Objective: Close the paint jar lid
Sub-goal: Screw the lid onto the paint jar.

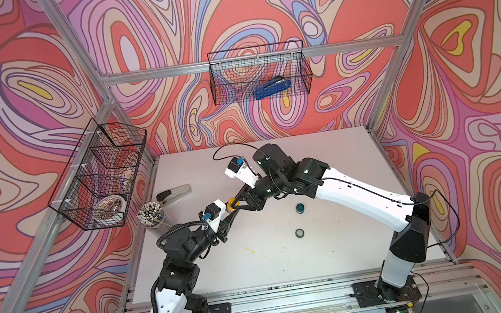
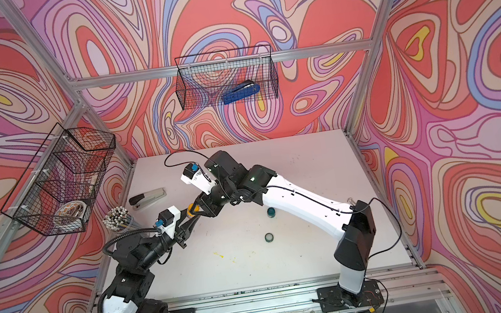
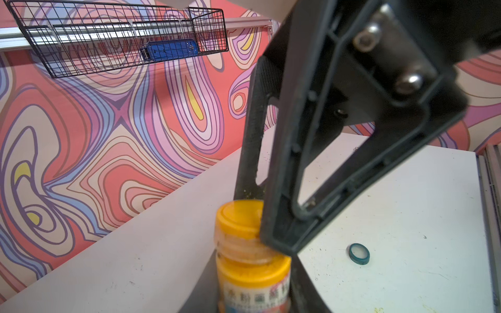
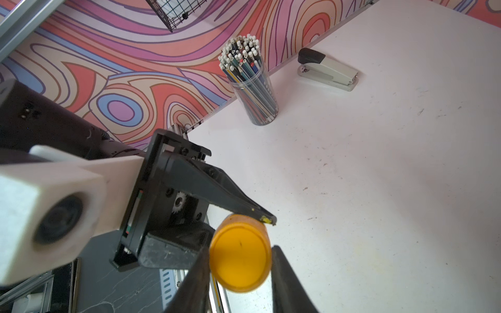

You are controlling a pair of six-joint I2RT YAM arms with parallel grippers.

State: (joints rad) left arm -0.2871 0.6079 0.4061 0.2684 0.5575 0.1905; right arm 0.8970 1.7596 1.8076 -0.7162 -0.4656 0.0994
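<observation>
Above the table (image 1: 322, 253), left gripper (image 1: 230, 214) clamps jar (image 3: 254, 281), right gripper (image 4: 240, 273) pinches lid (image 3: 238, 216).

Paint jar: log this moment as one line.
left tool: shut on paint jar | right tool: shut on lid | lid: on jar neck, threads showing

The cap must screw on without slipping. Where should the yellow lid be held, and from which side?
Pinch the yellow lid by its round side wall, on opposite sides, coming along the jar's axis from the lid end, since the left gripper clamps the jar body. Its flat top offers no pinch. The right gripper holds it so.
</observation>
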